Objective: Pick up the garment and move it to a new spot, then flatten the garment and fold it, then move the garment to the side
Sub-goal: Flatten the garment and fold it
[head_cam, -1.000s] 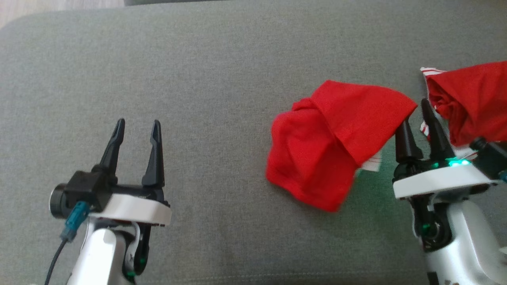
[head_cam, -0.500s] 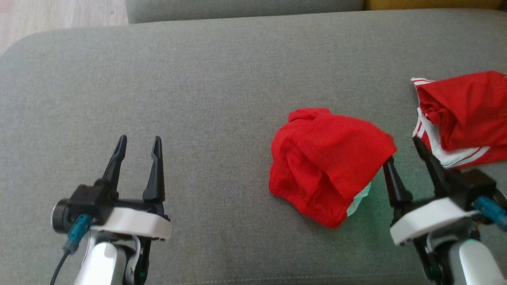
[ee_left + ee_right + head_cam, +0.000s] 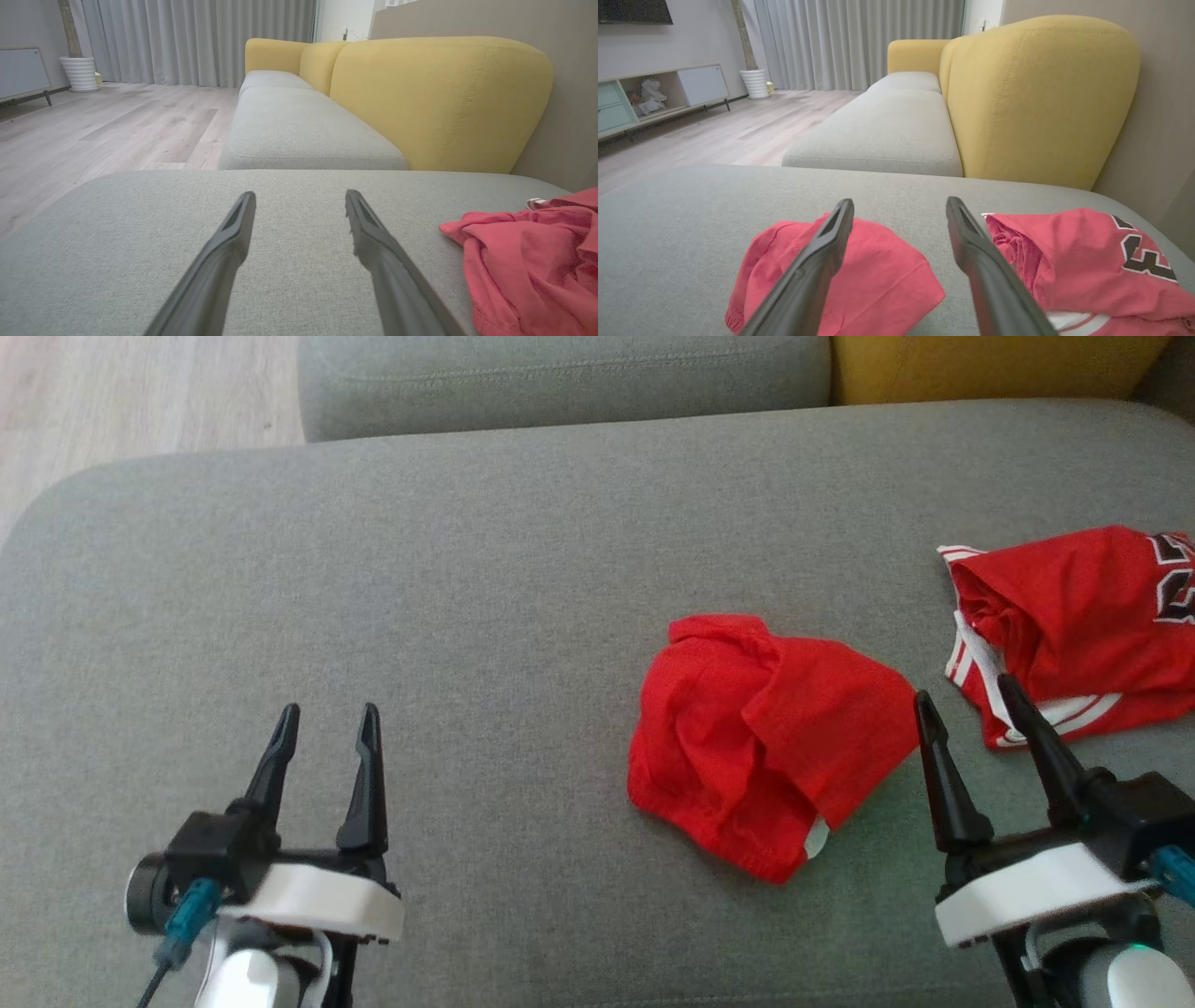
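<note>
The garment (image 3: pixel 766 742), a crumpled red piece with a bit of white showing at its lower edge, lies in a lump on the grey cushion (image 3: pixel 513 569), right of centre. My right gripper (image 3: pixel 963 689) stands open just to its right, fingers apart and empty, left fingertip close to the garment's edge. The right wrist view shows the garment (image 3: pixel 887 275) under and left of that gripper (image 3: pixel 900 201). My left gripper (image 3: pixel 330 711) is open and empty at the lower left, far from the garment. The left wrist view has the garment (image 3: pixel 528 261) to the right of this gripper (image 3: pixel 300 195).
A second red piece, a jersey (image 3: pixel 1074 625) with white stripes and a black number, lies at the cushion's right edge, also as the jersey (image 3: pixel 1073 261). A yellow backrest (image 3: pixel 1036 93) and another grey seat (image 3: pixel 560 378) lie beyond. Wooden floor (image 3: pixel 140 392) is at the far left.
The garment slid off my right gripper's fingertip and settled into a lump. The right gripper drew back and stands apart from it. The head view has shifted, showing more of the far side.
</note>
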`<state>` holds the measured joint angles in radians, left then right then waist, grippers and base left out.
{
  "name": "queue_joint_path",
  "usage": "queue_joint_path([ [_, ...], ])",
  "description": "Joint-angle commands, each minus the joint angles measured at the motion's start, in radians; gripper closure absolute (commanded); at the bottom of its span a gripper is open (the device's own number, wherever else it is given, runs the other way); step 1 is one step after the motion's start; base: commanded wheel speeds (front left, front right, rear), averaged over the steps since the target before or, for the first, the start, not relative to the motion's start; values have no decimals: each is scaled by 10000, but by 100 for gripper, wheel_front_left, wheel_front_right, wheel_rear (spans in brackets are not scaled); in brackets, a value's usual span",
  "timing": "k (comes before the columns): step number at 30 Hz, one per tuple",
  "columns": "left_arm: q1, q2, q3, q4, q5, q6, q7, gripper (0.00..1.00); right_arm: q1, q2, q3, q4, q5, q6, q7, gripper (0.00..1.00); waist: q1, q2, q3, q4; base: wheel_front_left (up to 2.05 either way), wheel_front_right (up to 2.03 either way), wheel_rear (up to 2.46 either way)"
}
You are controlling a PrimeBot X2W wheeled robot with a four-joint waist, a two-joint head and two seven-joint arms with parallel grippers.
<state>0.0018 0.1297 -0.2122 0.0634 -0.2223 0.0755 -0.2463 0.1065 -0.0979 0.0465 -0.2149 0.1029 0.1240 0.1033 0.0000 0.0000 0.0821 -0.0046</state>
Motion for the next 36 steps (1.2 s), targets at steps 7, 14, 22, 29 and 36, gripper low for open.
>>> queue_joint_path([
  [7,161,176,209,-538,-63,158,217,0,-532,168,382,-568,-49,67,-221,0,0,0,-281,-23,0,0,0],
  [14,331,154,51,-692,-95,207,405,0,-484,283,408,-493,17,67,-257,0,0,0,-285,-6,0,0,0],
  [22,248,170,-52,-727,-129,211,454,0,-524,354,420,-436,43,67,-269,0,0,0,-208,68,0,0,0],
  [29,-54,70,-489,-774,-97,9,611,0,-654,391,432,-440,34,67,-273,0,0,0,108,73,0,0,0],
  [36,-959,-451,-1922,-353,-403,-926,1270,0,-953,423,488,-452,84,67,-277,0,0,0,835,-145,0,0,0],
])
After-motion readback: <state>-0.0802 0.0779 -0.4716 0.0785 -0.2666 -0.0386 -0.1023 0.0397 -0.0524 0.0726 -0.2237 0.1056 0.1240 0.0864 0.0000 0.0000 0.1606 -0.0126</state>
